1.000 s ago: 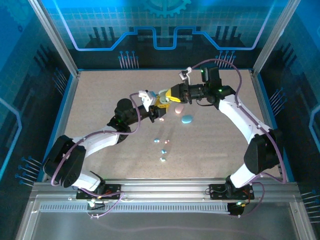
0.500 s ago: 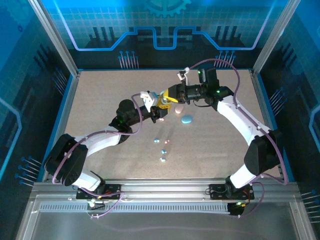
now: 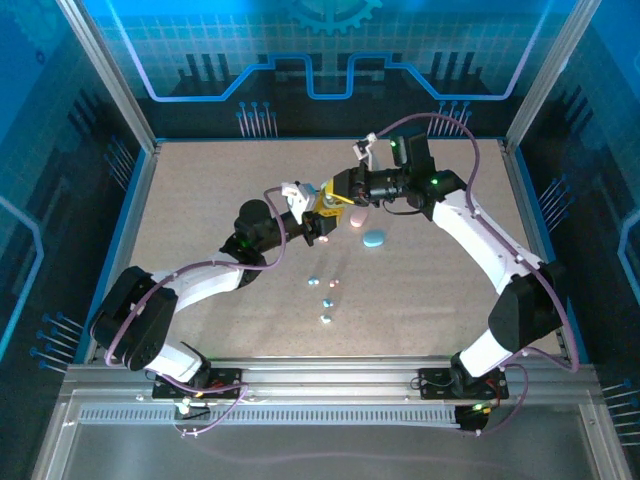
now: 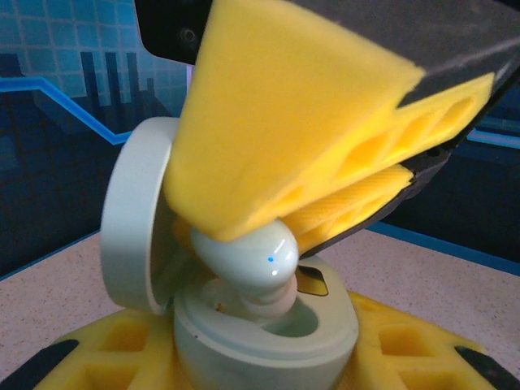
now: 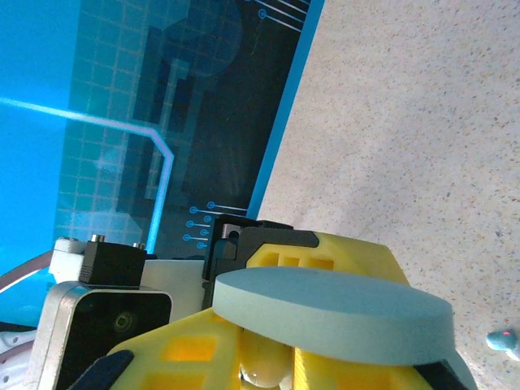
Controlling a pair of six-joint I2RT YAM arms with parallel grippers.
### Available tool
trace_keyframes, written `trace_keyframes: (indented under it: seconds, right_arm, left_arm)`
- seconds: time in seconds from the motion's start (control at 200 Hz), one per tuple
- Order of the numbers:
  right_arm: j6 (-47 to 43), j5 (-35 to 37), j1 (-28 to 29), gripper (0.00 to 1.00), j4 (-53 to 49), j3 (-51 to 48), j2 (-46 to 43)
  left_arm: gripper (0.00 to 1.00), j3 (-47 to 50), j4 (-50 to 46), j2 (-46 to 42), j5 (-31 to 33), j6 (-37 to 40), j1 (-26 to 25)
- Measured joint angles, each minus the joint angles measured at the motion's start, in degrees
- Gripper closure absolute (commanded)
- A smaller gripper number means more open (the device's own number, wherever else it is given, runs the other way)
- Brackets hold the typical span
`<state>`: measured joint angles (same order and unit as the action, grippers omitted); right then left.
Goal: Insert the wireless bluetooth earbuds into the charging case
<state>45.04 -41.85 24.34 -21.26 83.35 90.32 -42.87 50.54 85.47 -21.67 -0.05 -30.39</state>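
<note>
Nearest the arm bases, in the overhead view, four loose earbuds are scattered in a short cluster on the speckled surface. They are small pale pieces, well apart from both pincers.

Farther in, a blue case and a pink case are laid closed on the surface. They lie just beside each other, the blue at 4 o'clock of the pink.

At 9 o'clock of the pink case, the left pincer is closed on the charging case, with the loose earbuds at about 6 o'clock of it. In the left wrist view the pale green base is seated between the yellow fingers. The lid is swung open and stands upright at 9 o'clock of the base.

An earbud, pale and glossy with a tiny blue light, is set partly into the well of the base, its rounded head above the rim. How deep its stem reaches cannot be told. It is gripped from above by the right pincer, which is narrowed on it and is found at about 1 o'clock of the left one. In the right wrist view the lid is seen edge-on as a flat disc.
</note>
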Motion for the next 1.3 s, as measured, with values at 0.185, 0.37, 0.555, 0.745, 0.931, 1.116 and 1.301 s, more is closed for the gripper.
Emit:
trace_keyframes:
  seconds: [0.185, 0.37, 0.555, 0.745, 0.931, 1.116, 1.301]
  right_arm:
    - [-1.7, 1.5, 0.4, 0.77, -2.3, 1.1, 0.0]
    - [-3.7, 3.1, 0.9, 0.76, -5.2, 2.5, 0.0]
    - [-5.2, 4.5, 1.3, 0.76, -7.5, 3.7, 0.0]
    - [-5.7, 4.8, 1.4, 0.74, -8.0, 3.8, 0.0]
    - [-5.7, 5.3, 1.5, 0.74, -8.9, 4.3, 0.0]
    - [-5.7, 5.5, 1.5, 0.74, -10.3, 4.5, 0.0]
    - [-6.6, 5.5, 1.6, 0.68, -12.5, 5.0, 0.0]
  left_arm:
    - [0.68, 0.0, 0.3, 0.0, 0.5, 0.0, -0.2]
    - [0.68, 0.0, 0.6, 0.2, 0.5, 0.0, -0.3]
    - [0.68, 0.0, 1.5, 0.7, 0.7, 0.0, -0.5]
    - [0.68, 0.0, 1.7, 0.9, 0.9, 0.0, -0.5]
    - [0.68, 0.0, 1.7, 0.9, 0.9, 0.0, -0.6]
    - [0.69, 0.0, 1.9, 1.2, 1.2, 0.0, -0.6]
    - [0.69, 0.0, 1.9, 1.5, 1.5, 0.0, -0.6]
